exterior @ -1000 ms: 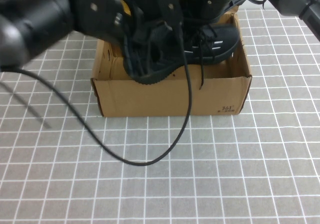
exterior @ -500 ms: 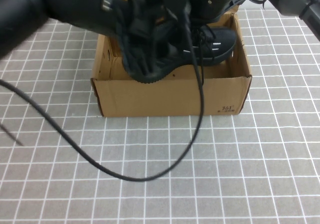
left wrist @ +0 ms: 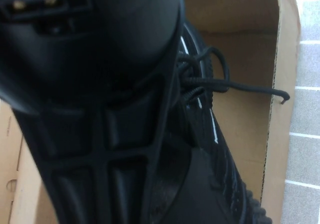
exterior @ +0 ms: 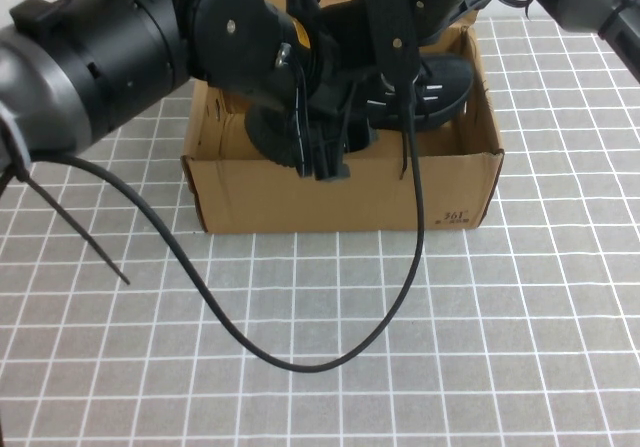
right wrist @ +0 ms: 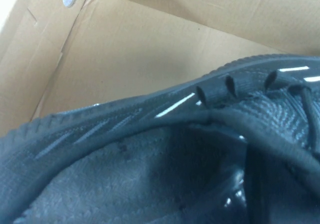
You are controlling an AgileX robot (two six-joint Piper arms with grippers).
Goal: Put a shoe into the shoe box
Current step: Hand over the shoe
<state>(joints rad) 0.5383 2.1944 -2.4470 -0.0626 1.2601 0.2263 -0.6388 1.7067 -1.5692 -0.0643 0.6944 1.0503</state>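
The black shoe lies in the brown shoe box, toe toward the box's right end, heel near the front wall. My left gripper hangs open over the heel, fingers pointing down at the shoe. My right gripper reaches down from the back right into the shoe's opening, shut on the shoe's collar. In the right wrist view the collar and white dashes of the shoe fill the lower half of the frame. The left wrist view shows the laced side of the shoe beside the box wall.
A black cable from the left arm loops across the grey gridded table in front of the box. A thinner cable runs over the table at the left. The bulky left arm covers the box's left end.
My left arm has swung down and right, bringing its open gripper over the shoe's heel at the front wall. The cable loop slid right. The right arm stayed put.
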